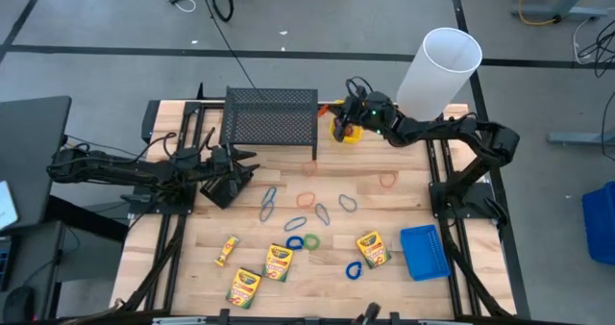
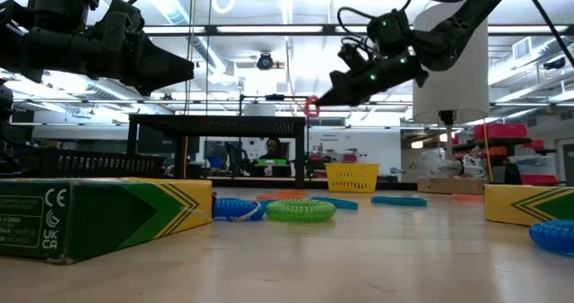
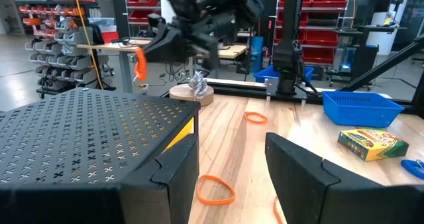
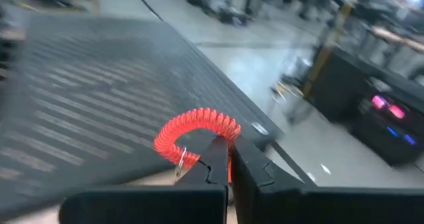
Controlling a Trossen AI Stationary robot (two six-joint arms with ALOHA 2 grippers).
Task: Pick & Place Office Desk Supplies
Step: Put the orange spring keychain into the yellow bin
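My right gripper (image 1: 338, 123) hangs over the far edge of the table, just beyond the right end of the black mesh rack (image 1: 271, 116) and above the yellow bin (image 1: 348, 134). It is shut on a red-orange coiled loop (image 4: 197, 132). My left gripper (image 1: 248, 169) waits open and level at the table's left, nothing between its fingers (image 3: 173, 177). Several crayon boxes (image 1: 279, 262) and loose loops (image 1: 311, 240) lie flat on the table's near half. A blue bin (image 1: 425, 251) stands at the near right. My right gripper pinches the coiled loop between its two fingertips (image 4: 215, 159), at one end of its arc (image 4: 225, 139). The fingers come almost level from the table's right side. The loop curls out beyond the fingertips, lifted clear of the table and the rack.
A tall white cylinder (image 1: 437, 70) stands at the far right, close behind my right arm. Orange loops (image 1: 387, 181) lie in the middle of the table, one (image 3: 215, 189) just ahead of my left gripper. The rack fills the far middle.
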